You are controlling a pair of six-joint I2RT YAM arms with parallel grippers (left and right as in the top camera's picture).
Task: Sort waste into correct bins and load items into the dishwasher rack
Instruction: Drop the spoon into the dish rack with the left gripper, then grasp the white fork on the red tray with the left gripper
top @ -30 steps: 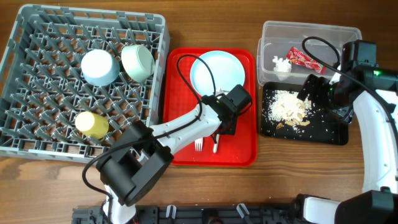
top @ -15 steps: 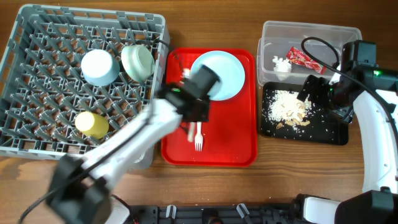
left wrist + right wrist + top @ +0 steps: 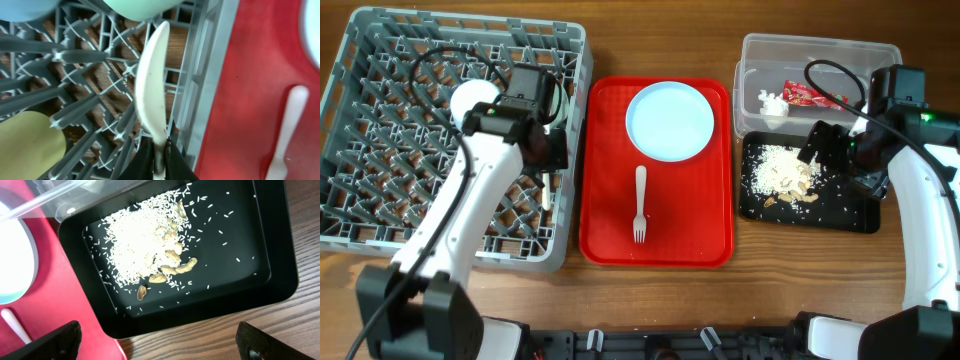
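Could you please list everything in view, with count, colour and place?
rack: 1, grey, table's left
blue bowl: 1, pale blue, in rack
green bowl: 1, pale green, in rack
cup: 1, yellow, in rack
spoon: 1, white, over rack's right side, held
red tray: 1, red, centre
plate: 1, pale blue, on red tray
fork: 1, white, on red tray
tub: 1, clear, far right
wrapper: 1, red, in tub
tissue: 1, white, in tub
black tray: 1, black, nearer than tub
scraps: 1 pile, pale, in black tray
table: 1, brown wood, under everything
left gripper: 1, black, shut on spoon
right gripper: 1, black, open above black tray
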